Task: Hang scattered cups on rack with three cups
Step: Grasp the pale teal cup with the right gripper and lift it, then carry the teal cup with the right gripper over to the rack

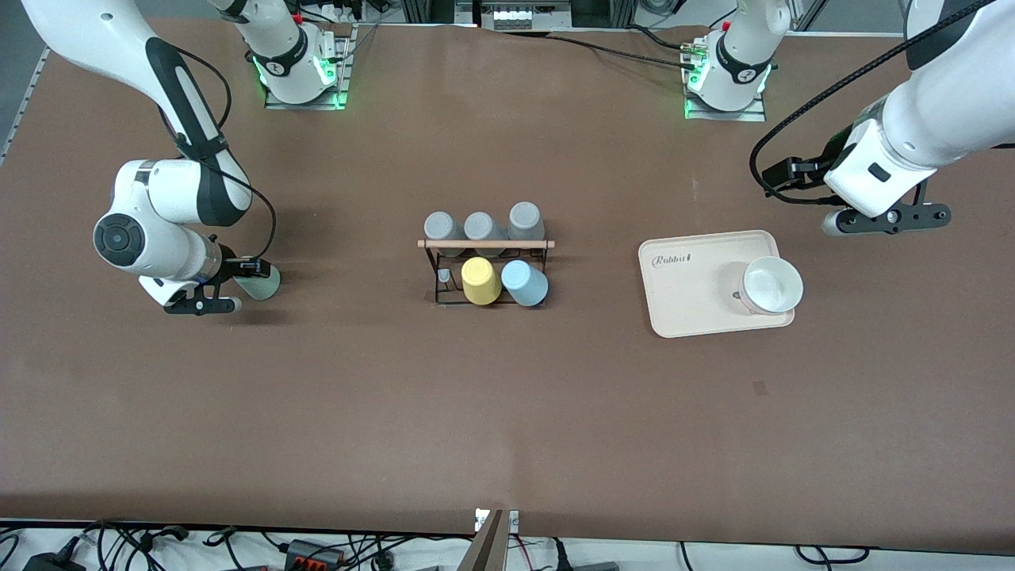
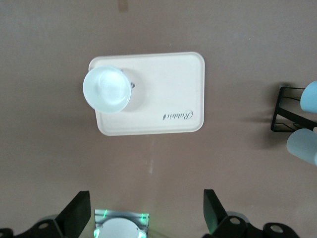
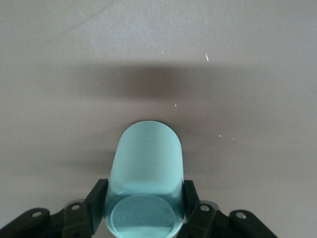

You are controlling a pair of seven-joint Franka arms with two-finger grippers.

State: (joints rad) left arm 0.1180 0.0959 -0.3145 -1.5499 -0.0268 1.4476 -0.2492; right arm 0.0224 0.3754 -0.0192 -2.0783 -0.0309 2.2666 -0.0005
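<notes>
The small black wire rack with a light wooden rod across its top [image 1: 485, 266] stands mid-tabletop and serves as the landmark. Three grey plastic tumblers [image 1: 480, 228] sit on its pegs farther from the front camera; a yellow plastic tumbler [image 1: 480, 281] and a light blue tapered plastic tumbler [image 1: 525, 282] sit on its nearer pegs.

Well away from the rack, toward the right arm's end of the brown tabletop [image 1: 507, 412], the right pincer [image 3: 144, 203] is clenched on a pale mint green tapered plastic tumbler [image 3: 146, 173] turned upside down.

Toward the left arm's end, a cream rectangular tray [image 1: 690, 293] carries a white cup [image 1: 771, 285]. The left pincer [image 2: 146, 210] hangs released above the tabletop beside that tray, waiting.
</notes>
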